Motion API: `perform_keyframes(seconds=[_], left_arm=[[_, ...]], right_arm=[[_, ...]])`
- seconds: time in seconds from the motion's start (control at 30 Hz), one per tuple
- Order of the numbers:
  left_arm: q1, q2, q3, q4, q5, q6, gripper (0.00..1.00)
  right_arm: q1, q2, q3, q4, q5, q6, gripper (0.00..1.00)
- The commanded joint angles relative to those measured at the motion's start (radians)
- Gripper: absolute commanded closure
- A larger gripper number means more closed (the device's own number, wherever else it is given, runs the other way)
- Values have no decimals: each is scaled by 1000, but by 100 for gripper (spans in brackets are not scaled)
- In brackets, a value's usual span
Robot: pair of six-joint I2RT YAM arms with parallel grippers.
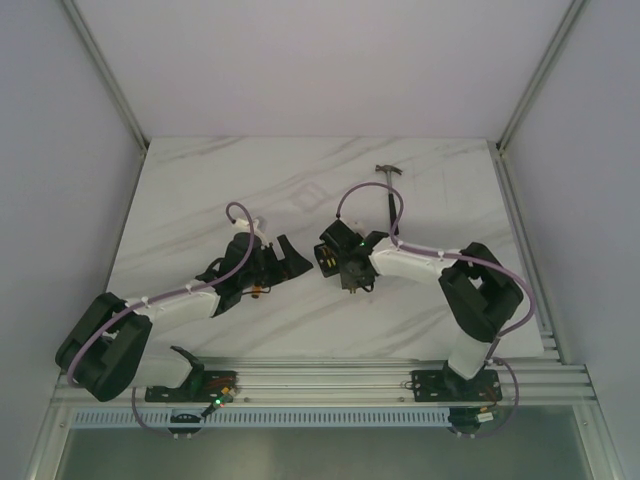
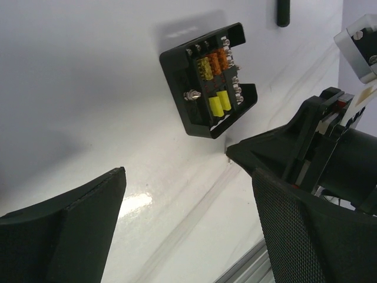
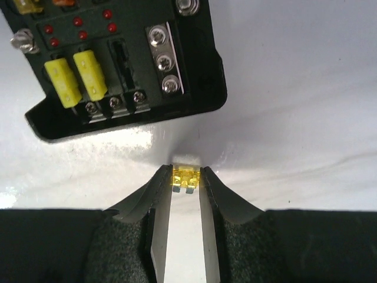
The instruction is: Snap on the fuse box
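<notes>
The fuse box [image 1: 326,256] is a small black square box lying open on the white marble table, with yellow and orange fuses in its slots. It also shows in the left wrist view [image 2: 209,82] and the right wrist view [image 3: 118,65]. My right gripper [image 3: 185,178] is shut on a small loose yellow fuse [image 3: 185,178], its tips down at the table just beside the box's near edge. My left gripper [image 2: 177,171] is open and empty, a short way left of the box [image 1: 290,255]. A faint clear square, apparently the lid [image 1: 308,195], lies farther back.
A small hammer-like tool [image 1: 388,173] lies at the back right of the table, and its dark handle end [image 2: 283,12] shows in the left wrist view. The aluminium rail [image 1: 330,378] runs along the near edge. Frame posts stand at the table's sides.
</notes>
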Motion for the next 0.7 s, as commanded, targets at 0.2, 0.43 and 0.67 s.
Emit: perform_keyframes(seconds=[0.2,0.43,0.67], left_arm=[[-97,36,-23,225,5,-3,13],[-178,68,-42,374,-54,-26,30],[-231,61,-48,433,-114,-9,44]], right_arm=[[24,-173,-2,29,20,50,81],[34,-286,-36,112,23,105,82],[40,-347,-69,168,14,134,82]])
